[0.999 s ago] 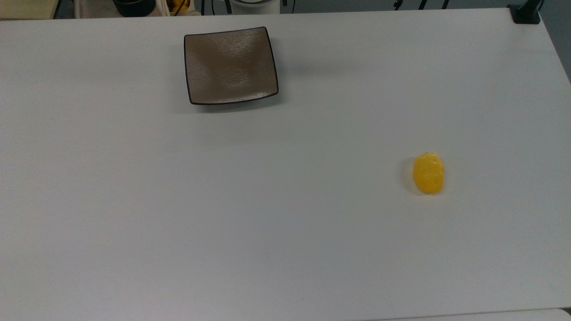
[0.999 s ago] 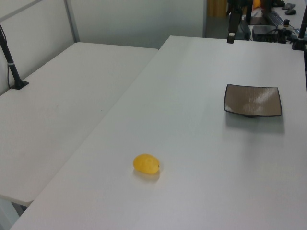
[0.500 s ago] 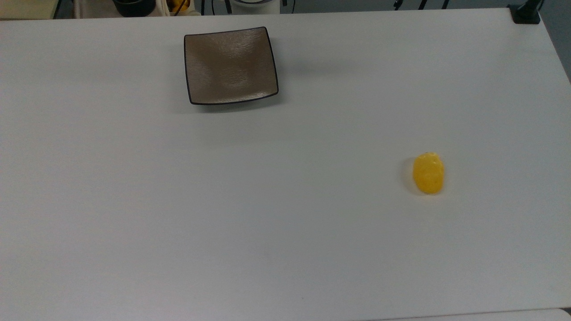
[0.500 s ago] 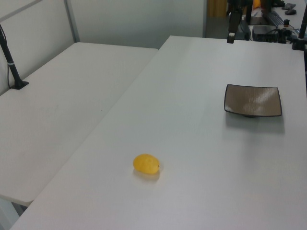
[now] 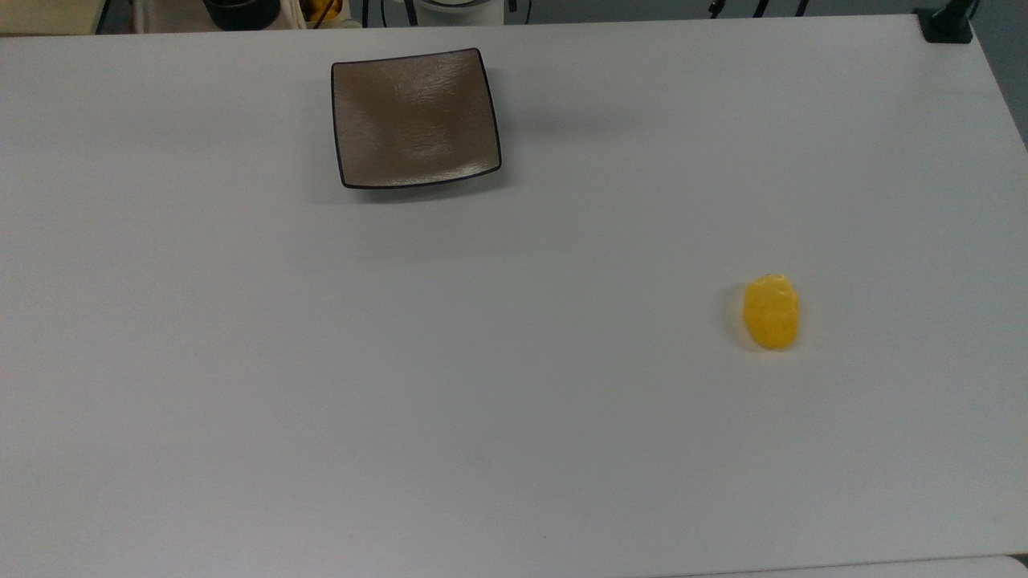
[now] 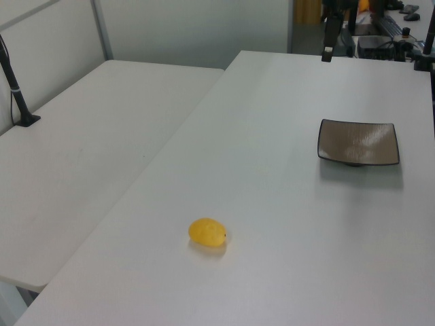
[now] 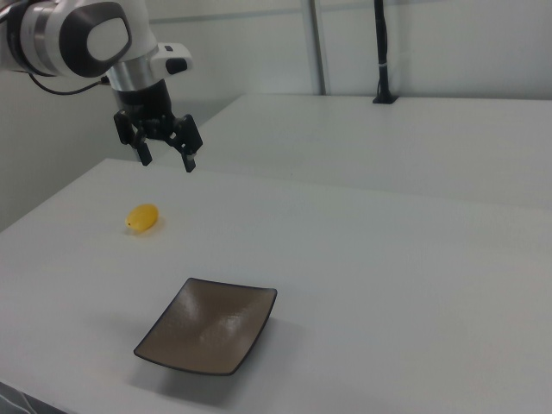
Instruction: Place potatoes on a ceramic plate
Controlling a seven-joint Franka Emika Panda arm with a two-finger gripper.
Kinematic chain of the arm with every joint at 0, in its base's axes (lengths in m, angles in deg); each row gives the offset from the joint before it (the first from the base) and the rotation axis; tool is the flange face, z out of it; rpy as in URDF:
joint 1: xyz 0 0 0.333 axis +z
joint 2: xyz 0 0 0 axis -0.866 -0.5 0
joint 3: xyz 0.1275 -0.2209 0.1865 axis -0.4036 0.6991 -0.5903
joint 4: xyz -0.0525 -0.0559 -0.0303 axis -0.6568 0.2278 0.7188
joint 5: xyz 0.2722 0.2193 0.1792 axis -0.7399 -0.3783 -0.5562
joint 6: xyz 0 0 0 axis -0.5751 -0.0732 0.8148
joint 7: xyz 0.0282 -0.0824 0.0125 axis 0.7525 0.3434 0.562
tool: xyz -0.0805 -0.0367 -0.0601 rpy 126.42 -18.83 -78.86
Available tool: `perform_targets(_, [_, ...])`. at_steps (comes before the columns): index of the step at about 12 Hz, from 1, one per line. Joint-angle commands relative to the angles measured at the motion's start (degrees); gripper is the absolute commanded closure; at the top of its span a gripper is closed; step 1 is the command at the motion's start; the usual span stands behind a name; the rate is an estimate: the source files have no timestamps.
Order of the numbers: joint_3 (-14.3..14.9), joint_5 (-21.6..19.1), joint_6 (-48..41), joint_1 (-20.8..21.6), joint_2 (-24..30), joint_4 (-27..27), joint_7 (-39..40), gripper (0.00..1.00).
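Nothing has moved since the earlier frames: in the top view and the left view the potato and the plate sit exactly where they sat a second ago. The task has therefore not advanced; by my reading the transfer is still at its very start, with the pick not yet made.

Near to far, in the right view:
- Ceramic plate (image 7: 207,337), nearest, flat on the white table (image 7: 388,285), bare, nothing on it. Same plate in the top view (image 5: 416,119) and the left view (image 6: 358,142).
- Potato (image 7: 143,216), farther back toward the right view's left, lying on its side on the tabletop, well apart from the plate. Top view (image 5: 771,311) puts it toward the top view's lower right while the plate is upper left of centre; the left view (image 6: 207,231) agrees on a wide gap.
- Gripper (image 7: 166,159), farthest, hanging in the air above and a little beyond the potato. Fingers spread apart, pointing down, nothing between them, touching neither potato nor table.

Next step, as I judge it: descend over the potato and close across its narrow width. Rounded lump, may roll if nudged off-centre.
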Motion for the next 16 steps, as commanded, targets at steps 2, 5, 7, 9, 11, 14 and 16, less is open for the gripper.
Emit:
perform_targets(2, [-0.28,-0.64,0.57,2.88,-2.19,1.23,-8.44,0.00])
perform_targets(5, [-0.45,-1.77,-3.89,3.32,-7.54,9.81,-9.25,0.03])
perform_targets(7, [-1.85,-1.60,-8.46,5.25,-12.45,18.24,-11.86,0.00])
perform_targets(9, [-4.31,-1.52,-10.41,5.52,-15.98,24.24,-16.09,0.00])
perform_targets(11, [-5.55,-1.08,-9.45,8.49,-18.71,26.80,-20.30,0.00])
perform_targets(14, [-5.47,-0.81,-6.56,13.06,-24.67,30.67,-25.93,0.00])
perform_targets(16, [-5.38,-0.20,-1.30,16.22,-28.63,31.39,-27.43,0.00])
